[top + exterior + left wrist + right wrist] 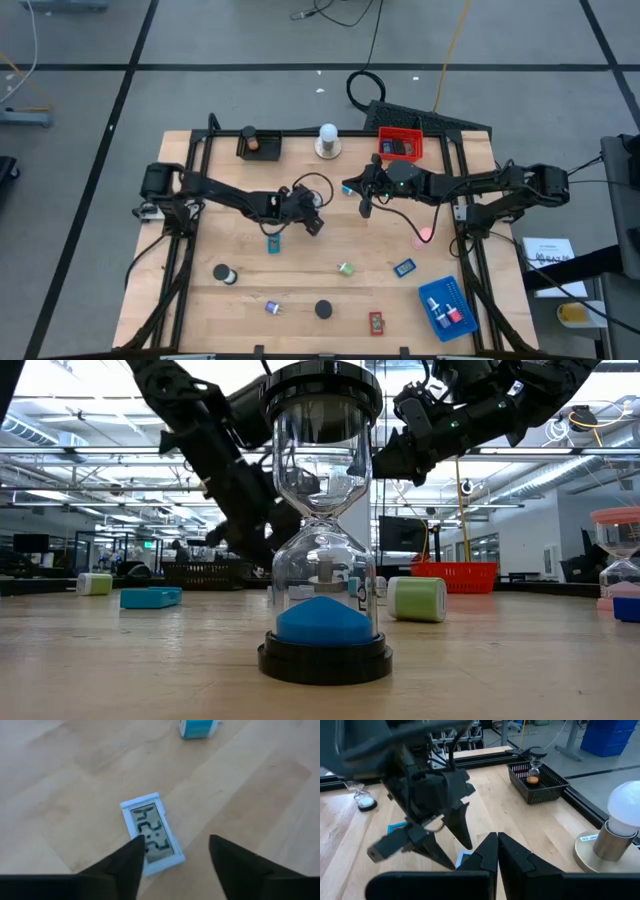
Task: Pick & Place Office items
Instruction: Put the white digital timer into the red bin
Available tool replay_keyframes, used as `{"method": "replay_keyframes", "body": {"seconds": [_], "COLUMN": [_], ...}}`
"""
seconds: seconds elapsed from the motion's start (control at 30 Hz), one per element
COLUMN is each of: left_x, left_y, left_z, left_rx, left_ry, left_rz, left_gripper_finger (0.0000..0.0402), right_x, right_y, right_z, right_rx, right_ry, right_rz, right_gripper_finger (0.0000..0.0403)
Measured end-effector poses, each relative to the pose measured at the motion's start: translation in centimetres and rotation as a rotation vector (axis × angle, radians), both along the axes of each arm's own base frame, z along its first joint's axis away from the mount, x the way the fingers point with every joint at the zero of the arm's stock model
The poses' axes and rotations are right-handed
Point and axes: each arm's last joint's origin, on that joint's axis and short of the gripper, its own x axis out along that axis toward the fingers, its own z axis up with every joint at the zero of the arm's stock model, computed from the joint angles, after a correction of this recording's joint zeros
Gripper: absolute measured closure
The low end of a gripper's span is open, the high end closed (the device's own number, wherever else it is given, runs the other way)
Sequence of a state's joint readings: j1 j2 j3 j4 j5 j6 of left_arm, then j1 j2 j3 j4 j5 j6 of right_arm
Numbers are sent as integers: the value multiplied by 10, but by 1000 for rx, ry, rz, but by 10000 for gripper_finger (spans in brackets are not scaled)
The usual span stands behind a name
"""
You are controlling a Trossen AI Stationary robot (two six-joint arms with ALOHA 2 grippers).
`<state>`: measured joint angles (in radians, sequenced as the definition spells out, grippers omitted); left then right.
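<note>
From above, sand timers, small clocks and rolls dot the bench [200, 300] around the left gripper [313, 224], just beside the right gripper [366, 208], pressed together. Left wrist view: spread fingers [125, 865] hover above a small digital clock [151, 834], lying flat.

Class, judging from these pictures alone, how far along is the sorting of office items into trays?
Done: the red tray, blue tray and black tray each hold items. In hand: the left gripper is open above a small blue clock lying on the table; the right gripper is shut and empty. Left: several items scattered on the table.
</note>
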<state>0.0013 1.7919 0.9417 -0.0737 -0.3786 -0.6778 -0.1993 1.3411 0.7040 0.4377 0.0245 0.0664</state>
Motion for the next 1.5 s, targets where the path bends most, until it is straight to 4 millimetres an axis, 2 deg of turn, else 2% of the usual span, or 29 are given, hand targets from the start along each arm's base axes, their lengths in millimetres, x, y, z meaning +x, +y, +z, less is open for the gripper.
{"method": "replay_keyframes", "body": {"seconds": [0.13, 0.23, 0.33, 0.57, 0.67, 0.77, 0.97, 1.07, 1.17, 1.37, 1.5], "left_x": [1, 1, -1, -3, -4, -3, -3, -3, -3, -3, -3], "left_y": [1, 1, 2, 3, 3, 4, 10, 12, 12, 10, 8], "left_z": [-13, -18, -19, -20, -21, -20, -20, -20, -20, -21, -20], "left_rx": [-26, -34, -23, -15, -14, -10, 13, 24, 28, 18, 19], "left_ry": [26, 34, 50, 78, 84, 88, 96, 102, 106, 122, 122], "left_rz": [39, 54, 79, 92, 88, 74, 49, 36, 30, -4, -25], "left_gripper_finger": [118, 110, 129, 212, 224, 208, 142, 134, 154, 224, 240], "right_x": [0, 0, 0, 0, 0, 0, 0, 0, 0, 0, 0], "right_y": [0, 0, 0, 0, 0, 0, 0, 0, 0, 0, 0], "right_z": [0, 0, 0, 0, 0, 0, 0, 0, 0, 0, 0], "right_rx": [0, -1, -1, -1, -1, -1, -1, -1, -1, -1, -1], "right_ry": [-1, -4, -4, -4, -4, -4, -4, -4, -4, -4, -4], "right_rz": [0, 0, 0, 0, 0, 0, 0, 0, 0, 0, 0], "right_gripper_finger": [399, 399, 399, 399, 399, 399, 399, 399, 399, 399, 399]}}
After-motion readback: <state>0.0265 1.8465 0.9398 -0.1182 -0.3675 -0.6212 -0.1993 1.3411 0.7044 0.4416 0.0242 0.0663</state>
